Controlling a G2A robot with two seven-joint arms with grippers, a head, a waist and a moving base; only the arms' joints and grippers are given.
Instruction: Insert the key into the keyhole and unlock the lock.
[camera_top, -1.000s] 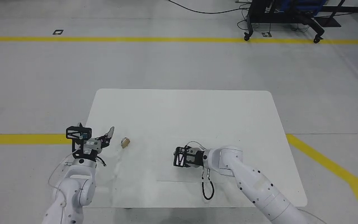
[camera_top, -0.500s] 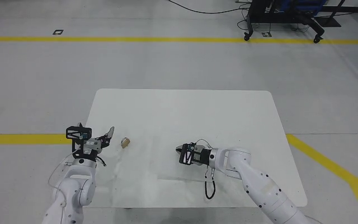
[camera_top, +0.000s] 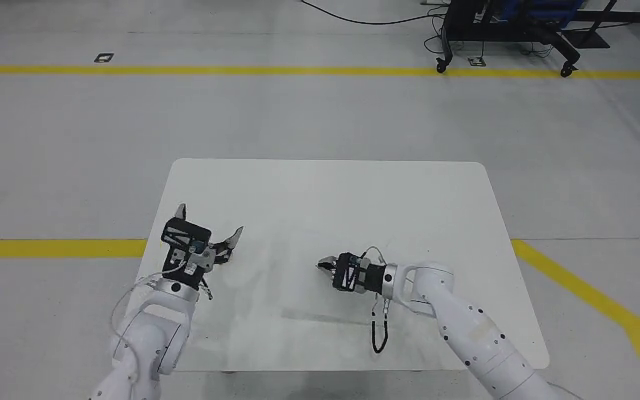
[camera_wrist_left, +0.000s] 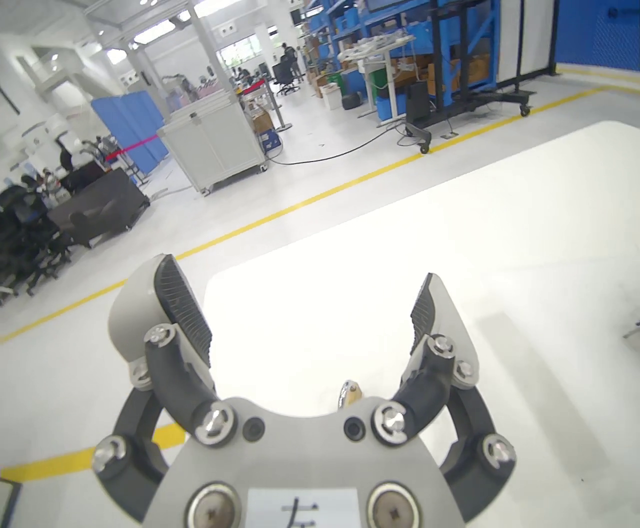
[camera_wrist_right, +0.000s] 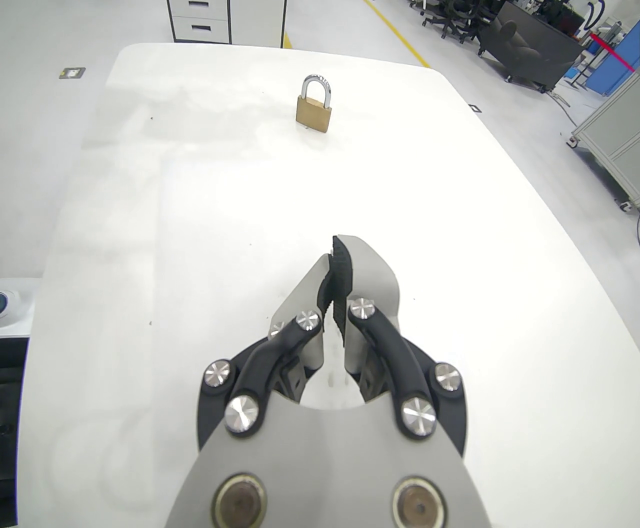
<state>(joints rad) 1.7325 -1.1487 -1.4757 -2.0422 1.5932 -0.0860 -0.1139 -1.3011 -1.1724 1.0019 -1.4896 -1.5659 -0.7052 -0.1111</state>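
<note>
A brass padlock (camera_wrist_right: 314, 110) with a silver shackle stands upright on the white table (camera_top: 400, 190), well ahead of my right gripper (camera_wrist_right: 336, 250). That gripper (camera_top: 323, 263) hovers near the table's middle, pointing toward the lock. Its pads (camera_wrist_right: 342, 270) are pressed shut, and I cannot tell if anything thin is pinched between them. My left gripper (camera_top: 208, 225) is over the table's left side with its fingers wide open. In the left wrist view a sliver of the brass padlock (camera_wrist_left: 350, 391) peeks out just past the palm, between the open fingers of my left gripper (camera_wrist_left: 300, 280).
A black cable (camera_top: 375, 335) loops down from the right arm near the table's front edge. The table's left edge (camera_top: 168, 200) lies close to the left gripper. Bare floor with yellow lines (camera_top: 300, 70) surrounds the table.
The left arm has swung right, from off the table's left edge to over the padlock. The right gripper has risen a little and now points more nearly level toward the lock.
</note>
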